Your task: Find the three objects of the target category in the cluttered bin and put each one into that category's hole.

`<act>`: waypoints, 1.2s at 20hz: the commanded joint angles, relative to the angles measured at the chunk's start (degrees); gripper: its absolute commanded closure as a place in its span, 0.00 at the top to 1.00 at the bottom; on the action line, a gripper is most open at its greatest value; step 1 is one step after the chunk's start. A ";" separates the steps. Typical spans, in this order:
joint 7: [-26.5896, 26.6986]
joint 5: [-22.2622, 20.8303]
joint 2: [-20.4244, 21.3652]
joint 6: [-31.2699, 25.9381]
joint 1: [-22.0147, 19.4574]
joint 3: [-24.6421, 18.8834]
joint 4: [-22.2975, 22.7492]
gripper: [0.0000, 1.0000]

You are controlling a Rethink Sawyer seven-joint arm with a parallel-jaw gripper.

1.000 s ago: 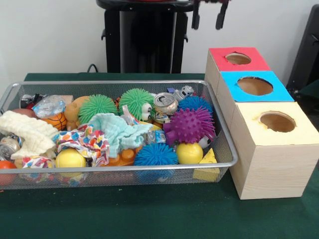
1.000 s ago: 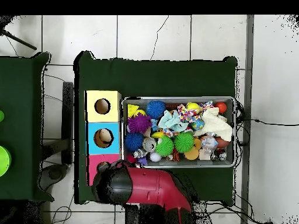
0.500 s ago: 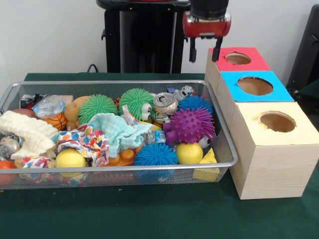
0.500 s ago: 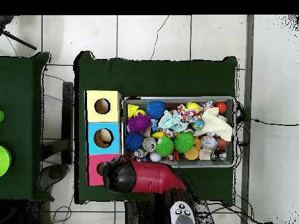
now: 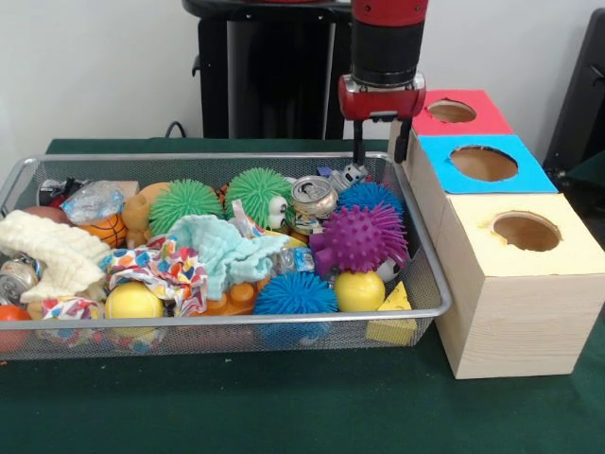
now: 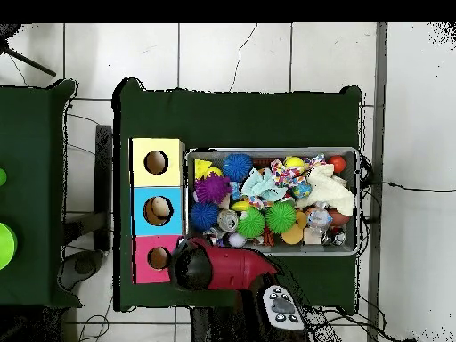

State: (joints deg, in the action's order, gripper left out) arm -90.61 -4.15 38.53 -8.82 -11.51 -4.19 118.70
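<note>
A wire mesh bin is sitting packed with clutter on the green table. At the bin's left end, a cream cloth is lying over a crushed can that is only partly showing, and a small basketball is half buried beside it. Toward the bin's middle, two green spiky balls are resting against a pale teal cloth, which is covering most of an orange toy. Nearer the bin's right end, a dented can is lying next to a purple spiky ball. Above the bin's far right corner, the gripper is hanging with its fingers spread and nothing between them; a small grey figure just beneath it is hard to make out. Right of the bin, the yellow box, blue box and red box are each showing a round hole; from overhead the arm is hiding the gripper.
</note>
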 commanded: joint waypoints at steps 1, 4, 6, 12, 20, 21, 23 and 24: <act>-4.81 -2.59 -3.75 0.90 -3.05 -4.89 -3.07 1.00; -3.33 -3.35 -2.71 -0.92 -3.97 -5.42 -3.61 1.00; -2.23 -4.30 -1.76 -1.94 -5.52 -5.79 -3.29 1.00; -0.12 -6.30 -0.18 -5.09 -9.54 -7.03 -2.67 1.00; 1.88 -7.45 4.30 -12.37 -12.16 -7.54 -3.75 1.00; 2.23 -7.56 4.79 -13.56 -12.38 -7.58 -4.18 1.00; 2.48 -7.84 4.93 -14.73 -12.71 -7.81 -5.01 1.00; 2.48 -8.05 4.59 -14.87 -12.90 -8.14 -5.44 1.00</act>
State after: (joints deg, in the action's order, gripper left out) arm -90.61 -9.42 42.06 -15.85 -22.60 -8.05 118.63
